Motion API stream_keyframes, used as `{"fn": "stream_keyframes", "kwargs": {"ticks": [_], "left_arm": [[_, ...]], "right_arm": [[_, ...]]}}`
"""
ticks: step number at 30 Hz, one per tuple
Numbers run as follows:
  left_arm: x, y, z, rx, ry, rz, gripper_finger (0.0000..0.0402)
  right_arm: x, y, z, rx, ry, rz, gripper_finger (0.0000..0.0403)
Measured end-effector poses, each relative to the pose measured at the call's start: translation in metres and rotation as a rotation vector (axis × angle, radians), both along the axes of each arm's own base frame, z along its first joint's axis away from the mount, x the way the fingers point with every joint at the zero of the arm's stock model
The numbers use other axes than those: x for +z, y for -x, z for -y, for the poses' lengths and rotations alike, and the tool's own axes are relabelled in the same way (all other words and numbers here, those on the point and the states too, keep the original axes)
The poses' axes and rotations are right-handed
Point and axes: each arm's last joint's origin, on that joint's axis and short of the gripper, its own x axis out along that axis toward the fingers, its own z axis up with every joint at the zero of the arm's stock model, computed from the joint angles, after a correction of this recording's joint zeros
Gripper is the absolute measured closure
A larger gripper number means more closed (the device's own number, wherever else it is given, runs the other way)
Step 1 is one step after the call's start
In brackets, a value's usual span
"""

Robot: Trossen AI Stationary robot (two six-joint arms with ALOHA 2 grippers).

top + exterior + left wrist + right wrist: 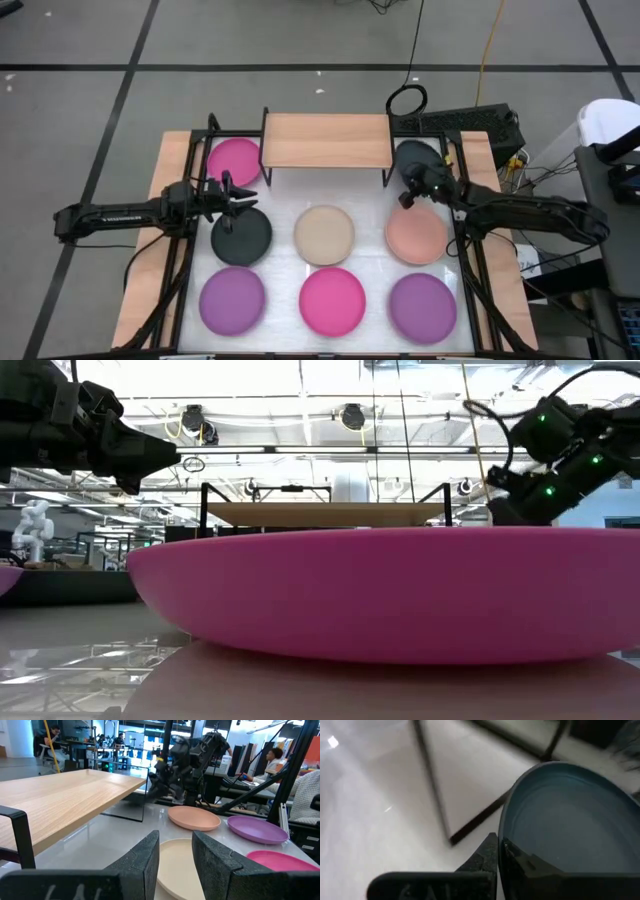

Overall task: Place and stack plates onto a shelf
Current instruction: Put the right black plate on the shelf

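We see our right hand point(497, 851) pinching the rim of a dark grey plate point(565, 815), tilted beside the right end of the shelf point(325, 140). Our left hand point(243, 193) hovers with fingers parted over another dark grey plate point(241, 238), next to the magenta plate point(233, 160) at the shelf's left end. The shelf board is bare. The beige plate point(324, 232), salmon plate point(416, 236), two purple plates point(232, 299) and another magenta one lie on the surface point(370, 262).
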Motion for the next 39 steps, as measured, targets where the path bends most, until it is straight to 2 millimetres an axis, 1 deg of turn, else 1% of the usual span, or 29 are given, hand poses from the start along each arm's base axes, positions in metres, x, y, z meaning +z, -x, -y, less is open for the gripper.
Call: {"fn": "stream_keyframes", "kwargs": {"ticks": [3,8,14,20,23,25,28,30,34,39], "left_arm": [[0.0,0.0,0.0,0.0,0.0,0.0,0.0282],[0.0,0.0,0.0,0.0,0.0,0.0,0.0282],[0.0,0.0,0.0,0.0,0.0,0.0,0.0282],[0.0,0.0,0.0,0.0,0.0,0.0,0.0282],[0.0,0.0,0.0,0.0,0.0,0.0,0.0282],[0.0,0.0,0.0,0.0,0.0,0.0,0.0282],[0.0,0.0,0.0,0.0,0.0,0.0,0.0282],[0.0,0.0,0.0,0.0,0.0,0.0,0.0282],[0.0,0.0,0.0,0.0,0.0,0.0,0.0282],[0.0,0.0,0.0,0.0,0.0,0.0,0.0282]], "right_arm": [[0.015,-0.001,0.002,-0.048,0.064,0.042,0.0402],[0.047,-0.004,0.005,-0.06,0.141,0.129,0.0402],[0.095,-0.013,0.009,-0.036,0.235,0.211,0.0403],[0.142,-0.028,0.01,0.032,0.296,0.27,0.0403],[0.157,-0.041,0.009,0.074,0.312,0.27,0.0403],[0.163,-0.051,0.008,0.146,0.314,0.275,0.0403],[0.168,-0.069,0.003,0.296,0.308,0.328,0.0403],[0.17,-0.08,0.0,0.363,0.321,0.358,0.0403],[0.167,-0.099,0.0,0.406,0.36,0.338,0.0403],[0.158,-0.12,0.005,0.447,0.337,0.283,0.0403]]}}
